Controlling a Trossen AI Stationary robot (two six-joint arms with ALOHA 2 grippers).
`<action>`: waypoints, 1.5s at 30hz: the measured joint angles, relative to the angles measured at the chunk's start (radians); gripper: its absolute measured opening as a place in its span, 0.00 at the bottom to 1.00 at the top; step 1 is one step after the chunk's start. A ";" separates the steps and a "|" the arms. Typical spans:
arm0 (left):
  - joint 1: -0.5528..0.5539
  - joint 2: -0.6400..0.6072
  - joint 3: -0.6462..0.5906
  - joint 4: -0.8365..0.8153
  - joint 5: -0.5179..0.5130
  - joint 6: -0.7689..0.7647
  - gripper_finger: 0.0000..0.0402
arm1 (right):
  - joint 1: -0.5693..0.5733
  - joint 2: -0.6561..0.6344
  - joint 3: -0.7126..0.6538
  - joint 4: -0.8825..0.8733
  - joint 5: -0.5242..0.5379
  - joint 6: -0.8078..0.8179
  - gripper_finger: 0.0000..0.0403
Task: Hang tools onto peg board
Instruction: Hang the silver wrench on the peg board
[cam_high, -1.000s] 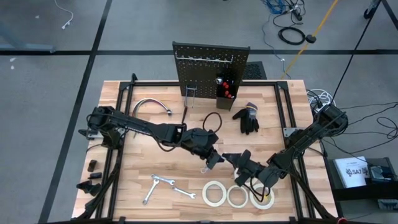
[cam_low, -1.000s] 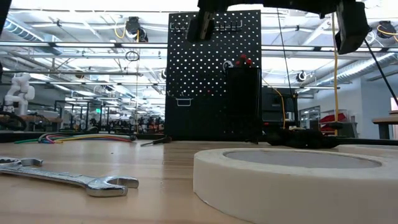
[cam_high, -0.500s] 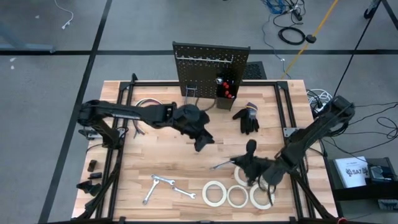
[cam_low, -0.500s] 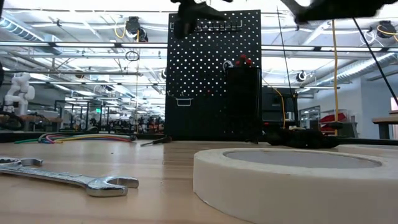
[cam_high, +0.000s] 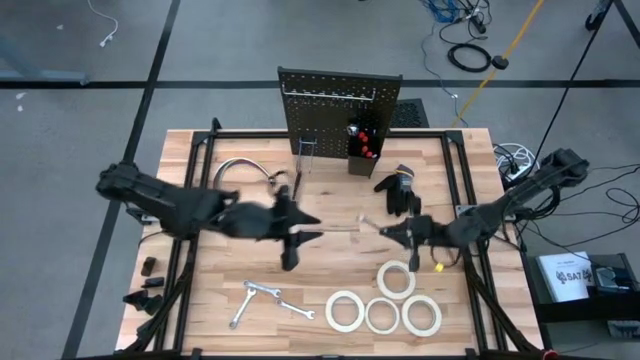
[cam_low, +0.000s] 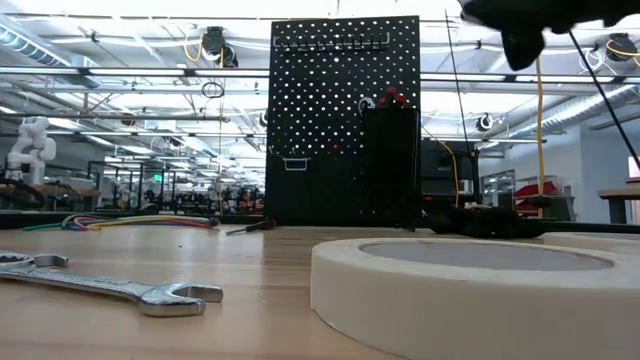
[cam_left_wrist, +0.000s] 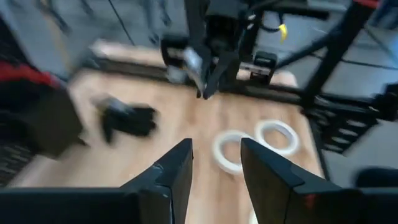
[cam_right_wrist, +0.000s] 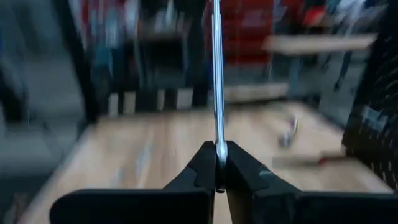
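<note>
The peg board (cam_high: 338, 105) (cam_low: 345, 120) stands upright at the table's far edge, with red-handled tools in its black bin (cam_high: 362, 150). My right gripper (cam_high: 388, 230) (cam_right_wrist: 219, 163) is above the table's middle, shut on a thin silver wrench (cam_high: 368, 224) (cam_right_wrist: 217, 74). My left gripper (cam_high: 312, 228) (cam_left_wrist: 214, 165) hovers open just to its left, facing it and touching nothing. Three more wrenches (cam_high: 262, 292) (cam_low: 110, 285) lie flat near the near edge. Several white tape rolls (cam_high: 396, 281) (cam_low: 480, 290) lie flat to their right. My right gripper pinches the silver wrench by one end (cam_right_wrist: 218, 149) between its two fingers. The fingers lie along the wrench, roughly level and pointing toward the table's left. The wrench is lifted clear of the table and sticks straight out past the fingertips toward my left gripper.
A black glove (cam_high: 398, 190) (cam_left_wrist: 127, 118) lies right of the bin, a curved bundle of coloured cables left of the board, a thin dark tool (cam_high: 298, 182) in front of it. Black frame rails (cam_high: 190, 230) run along the table's sides. Bare wood shows between the grippers and the board.
My right gripper has risen from near the tape rolls and moved toward the far edge, carrying the wrench. My left gripper has drawn away from the wrench, first toward the board and then back toward the table's left.
</note>
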 joint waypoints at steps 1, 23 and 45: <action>-0.032 -0.021 -0.014 -0.001 -0.073 0.016 0.34 | -0.021 -0.002 -0.032 0.126 -0.002 -0.007 0.02; -0.093 -0.129 -0.565 0.717 -0.248 0.193 0.34 | -0.535 0.542 0.301 0.628 -0.419 0.280 0.02; 0.062 -0.124 -0.567 0.891 -0.123 0.293 0.34 | -0.645 0.508 0.281 0.667 -0.357 0.433 0.02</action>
